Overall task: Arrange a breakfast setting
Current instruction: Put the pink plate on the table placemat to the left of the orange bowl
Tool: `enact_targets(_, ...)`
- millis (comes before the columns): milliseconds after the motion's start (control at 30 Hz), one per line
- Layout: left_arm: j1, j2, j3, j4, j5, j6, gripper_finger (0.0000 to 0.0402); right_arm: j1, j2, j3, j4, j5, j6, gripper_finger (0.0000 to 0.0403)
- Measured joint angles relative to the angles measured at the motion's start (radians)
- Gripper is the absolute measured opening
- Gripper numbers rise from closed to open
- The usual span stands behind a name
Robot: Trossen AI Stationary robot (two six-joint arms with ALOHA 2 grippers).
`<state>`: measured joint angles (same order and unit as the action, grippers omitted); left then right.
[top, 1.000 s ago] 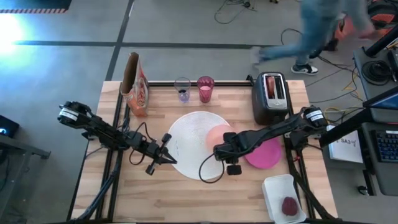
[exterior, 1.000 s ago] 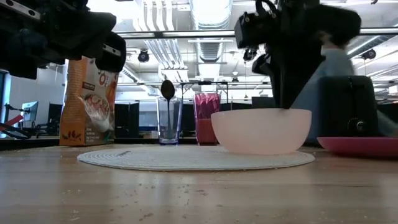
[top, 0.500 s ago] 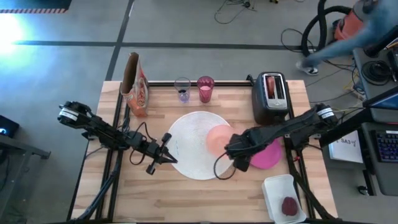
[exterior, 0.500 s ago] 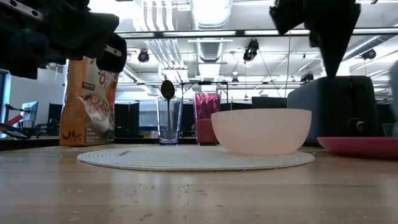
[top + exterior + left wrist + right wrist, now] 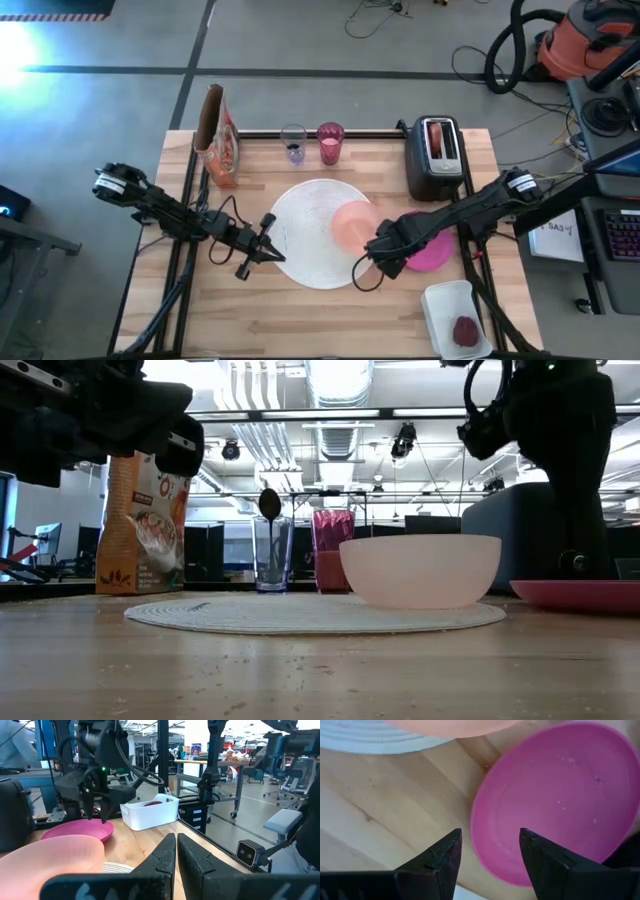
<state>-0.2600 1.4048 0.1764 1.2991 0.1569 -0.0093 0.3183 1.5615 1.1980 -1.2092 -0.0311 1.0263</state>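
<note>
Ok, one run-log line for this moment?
right gripper: open over plate edge | bowl: on mat | left gripper: shut, waiting beside mat

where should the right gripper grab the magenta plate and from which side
Grip the magenta plate at its raised rim on the edge nearest the bowl. It lies flat on the table, so only the thin lip gives purchase. The open right gripper already hovers over that edge; come down from above, one finger inside the rim, one outside.
</note>
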Motion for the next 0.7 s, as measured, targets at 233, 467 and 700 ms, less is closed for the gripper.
enact_targets(233,0.0,0.0,-0.001,0.0,0.01,-0.005,0.0001,0.0,0.01,-0.094,0.147,-0.003,-0.024,0.0188)
enact_targets(467,0.0,0.0,-0.001,0.0,0.011,-0.008,0.0001,0.0,0.01,-0.221,0.288,-0.003,-0.005,0.0187)
enact_targets(700,0.0,0.0,0.0,0.0,0.011,-0.015,0.0001,0.0,0.01,-0.277,0.38,-0.003,-0.006,0.0187)
